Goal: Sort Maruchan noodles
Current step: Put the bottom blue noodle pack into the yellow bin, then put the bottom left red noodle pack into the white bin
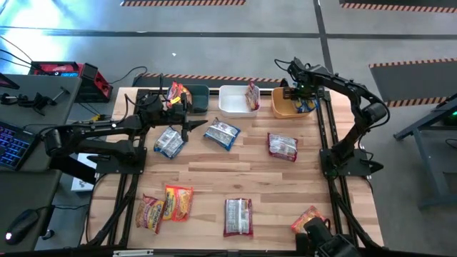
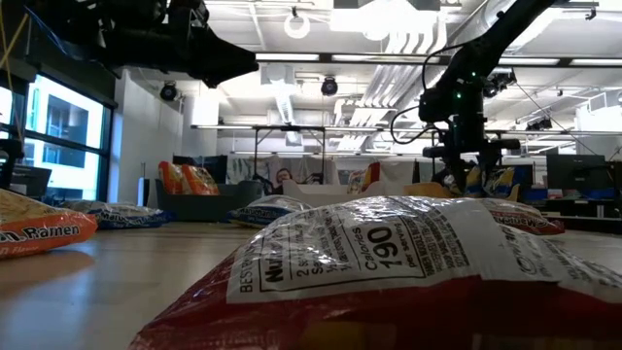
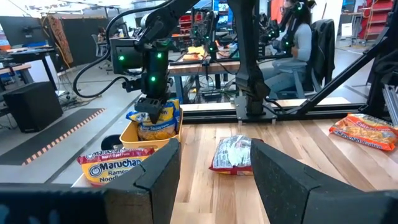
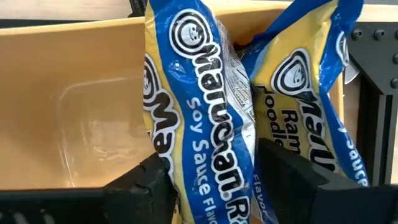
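We look down on a wooden table [image 1: 235, 168] with three bins along its far edge; we place everything by the middle one, the white bin [image 1: 232, 102]. To its left sits the dark-blue bin [image 1: 194, 98], to its right the orange bin [image 1: 285, 107].

The right arm reaches over the orange bin. The right gripper [image 4: 211, 180] hangs just above that bin's inside, its two dark fingers opening around a yellow-blue soy sauce packet [image 4: 199, 106]; a second yellow-blue packet [image 4: 308, 74] stands beside it in the same bin.

The left arm stretches to the near side of the dark-blue bin. The left gripper [image 3: 214, 171] hangs above the table with its fingers spread apart and nothing between them.

Orange-red packets [image 1: 176, 93] stand in the dark-blue bin. A white-maroon packet [image 1: 252, 96] leans inside the white bin's right end.

On the table nearer us than the white bin lie two blue-white packets [image 1: 221, 133] and [image 1: 169, 141], then a white-maroon packet [image 1: 282, 146] to the right. Much nearer still lie two orange-red packets [image 1: 166, 205], another white-maroon packet [image 1: 238, 216] and an orange-red packet [image 1: 307, 218] at the near right.
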